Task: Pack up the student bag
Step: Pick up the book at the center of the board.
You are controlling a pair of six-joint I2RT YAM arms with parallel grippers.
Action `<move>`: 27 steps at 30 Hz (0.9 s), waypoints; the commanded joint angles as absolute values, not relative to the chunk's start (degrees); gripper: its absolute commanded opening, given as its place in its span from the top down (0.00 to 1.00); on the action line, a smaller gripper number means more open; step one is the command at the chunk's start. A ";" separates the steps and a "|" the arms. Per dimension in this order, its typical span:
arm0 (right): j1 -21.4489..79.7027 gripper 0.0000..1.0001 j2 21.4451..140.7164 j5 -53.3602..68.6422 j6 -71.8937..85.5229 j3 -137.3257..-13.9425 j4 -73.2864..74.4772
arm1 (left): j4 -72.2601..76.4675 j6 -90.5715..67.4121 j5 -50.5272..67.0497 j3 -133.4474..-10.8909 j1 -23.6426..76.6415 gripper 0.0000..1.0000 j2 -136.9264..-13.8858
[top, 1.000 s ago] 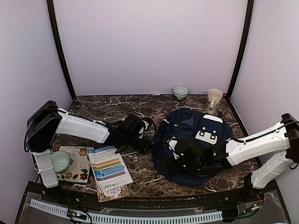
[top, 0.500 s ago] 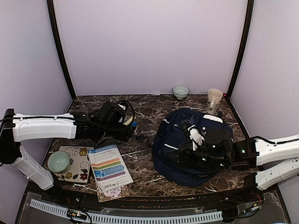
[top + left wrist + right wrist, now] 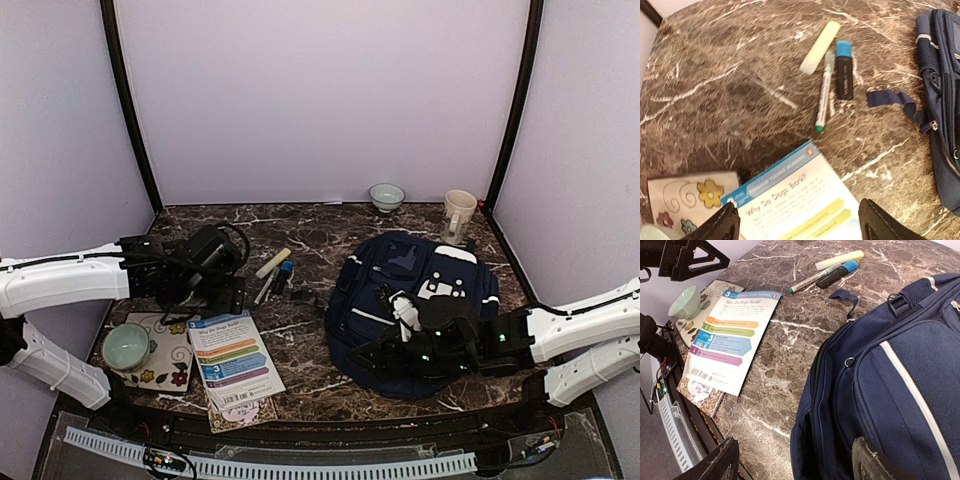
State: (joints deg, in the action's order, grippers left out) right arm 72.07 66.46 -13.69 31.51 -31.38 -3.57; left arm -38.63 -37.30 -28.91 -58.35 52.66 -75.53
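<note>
The left gripper (image 3: 800, 221) and right gripper (image 3: 794, 460) are spread apart, empty. The thin green-tipped pen (image 3: 823, 91) could get rolled away from the navy-blue fabric backpack (image 3: 400, 262) if pinched off-centre.

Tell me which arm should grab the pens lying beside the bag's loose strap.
Left. The left gripper hangs open close beside the yellow highlighter, green-tipped pen and blue-capped marker, all plain in its wrist view. The right gripper sits open over the student bag, farther from them.
</note>
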 commanded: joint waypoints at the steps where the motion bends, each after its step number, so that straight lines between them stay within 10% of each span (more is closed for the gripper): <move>1: 74.59 0.22 68.15 -13.81 33.18 -32.39 -7.90 | -45.29 -45.12 -27.69 -52.43 52.58 0.14 -68.98; 27: 75.77 0.21 75.49 -12.81 31.46 -33.07 -12.33 | -9.27 -49.75 -6.89 -19.02 29.73 0.19 -52.61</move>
